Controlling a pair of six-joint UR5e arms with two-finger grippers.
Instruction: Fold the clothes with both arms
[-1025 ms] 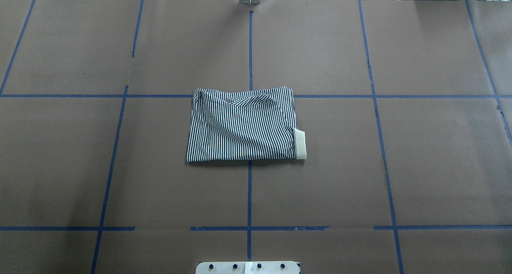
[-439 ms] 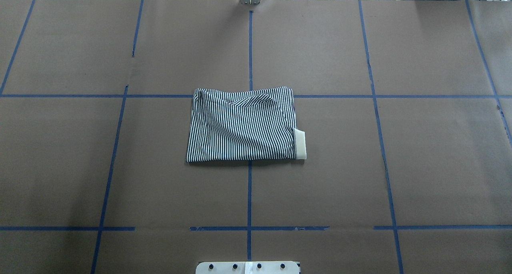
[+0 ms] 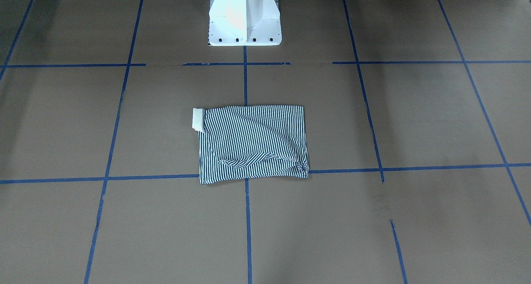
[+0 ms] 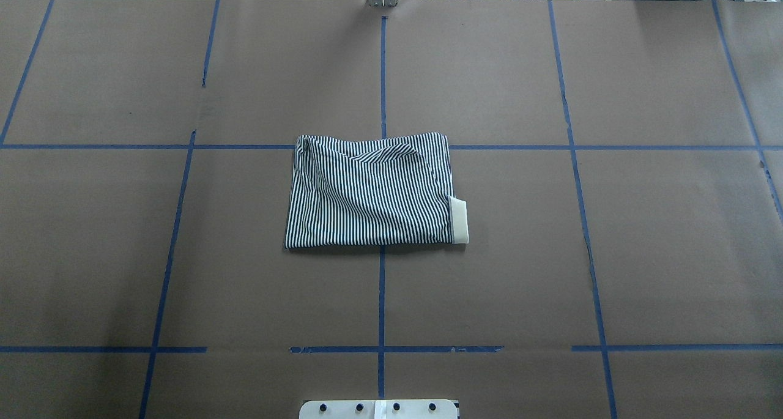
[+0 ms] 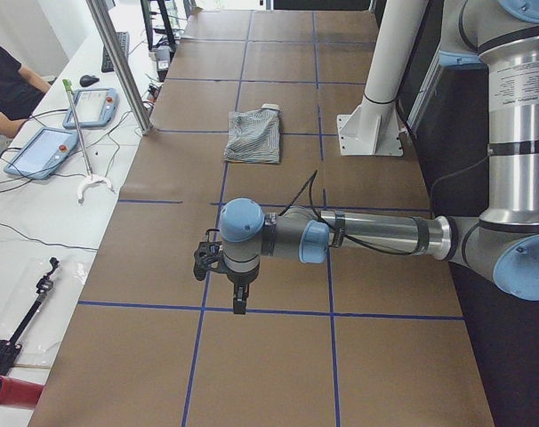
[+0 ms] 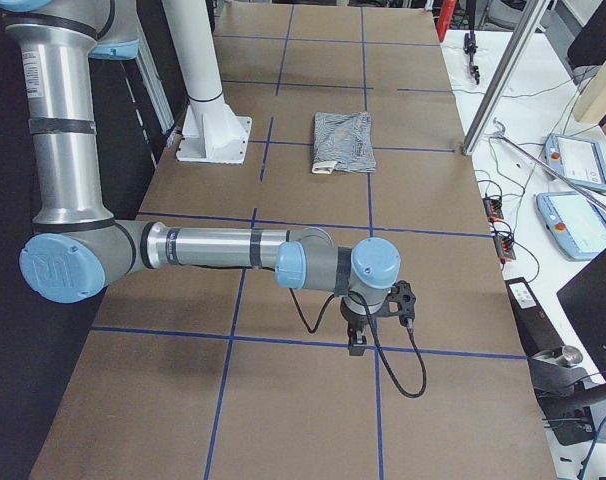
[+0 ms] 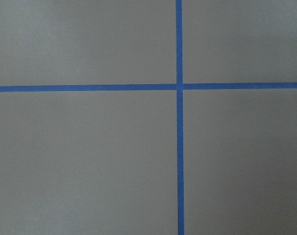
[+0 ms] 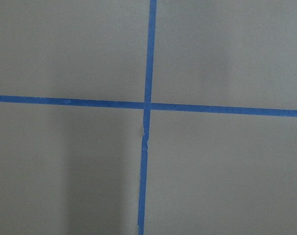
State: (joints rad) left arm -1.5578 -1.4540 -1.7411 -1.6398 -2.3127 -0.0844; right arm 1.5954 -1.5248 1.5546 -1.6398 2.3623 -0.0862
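The striped polo shirt lies folded into a small rectangle at the middle of the brown table, with a cream band poking out at its right edge. It also shows in the front-facing view and both side views. Neither arm is near it. The left gripper hangs over bare table far to the left, and the right gripper far to the right. I cannot tell if either is open or shut. Both wrist views show only brown paper and blue tape.
The white pedestal base stands at the robot's edge of the table. Blue tape lines grid the brown surface. A metal post, tablets and cables sit on the white bench along the far edge, where a person sits.
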